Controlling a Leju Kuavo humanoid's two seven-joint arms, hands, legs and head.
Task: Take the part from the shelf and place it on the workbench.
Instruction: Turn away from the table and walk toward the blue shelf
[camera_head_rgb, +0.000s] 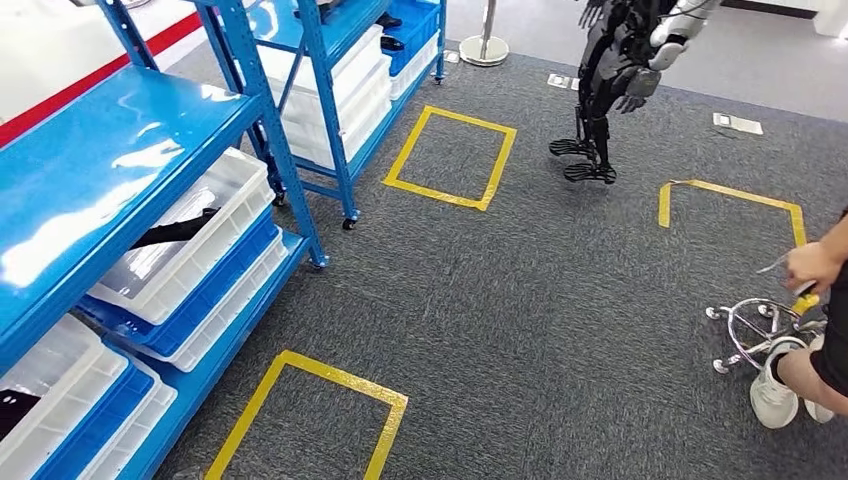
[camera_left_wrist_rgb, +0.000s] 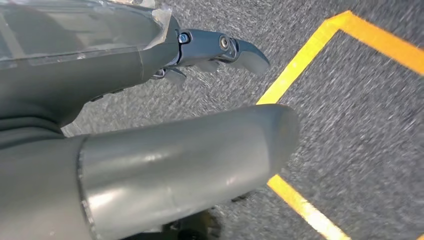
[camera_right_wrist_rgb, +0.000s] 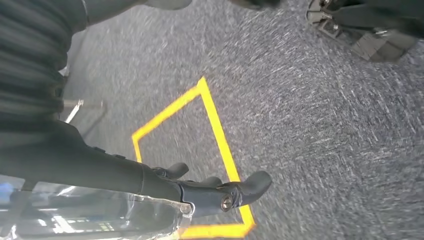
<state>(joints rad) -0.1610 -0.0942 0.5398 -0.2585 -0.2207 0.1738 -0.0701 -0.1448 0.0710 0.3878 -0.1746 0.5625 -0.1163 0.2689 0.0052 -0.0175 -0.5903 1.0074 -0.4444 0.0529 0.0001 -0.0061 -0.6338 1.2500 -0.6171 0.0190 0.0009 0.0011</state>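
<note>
Two hands over grey carpet (camera_head_rgb: 520, 300), both empty: left hand (camera_left_wrist_rgb: 165, 100) with fingers spread, right hand (camera_right_wrist_rgb: 200, 192) with fingers extended above yellow tape (camera_right_wrist_rgb: 215, 120). Dark part (camera_head_rgb: 175, 232) lying in white bin (camera_head_rgb: 215, 190) on blue shelf (camera_head_rgb: 90, 170). Person (camera_head_rgb: 815, 300) crouching nearby.

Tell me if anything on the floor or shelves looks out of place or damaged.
One oddity: the yellow tape square on the right is incomplete, its near side missing. A person crouches by a stool base there. The shelves and bins look orderly.
</note>
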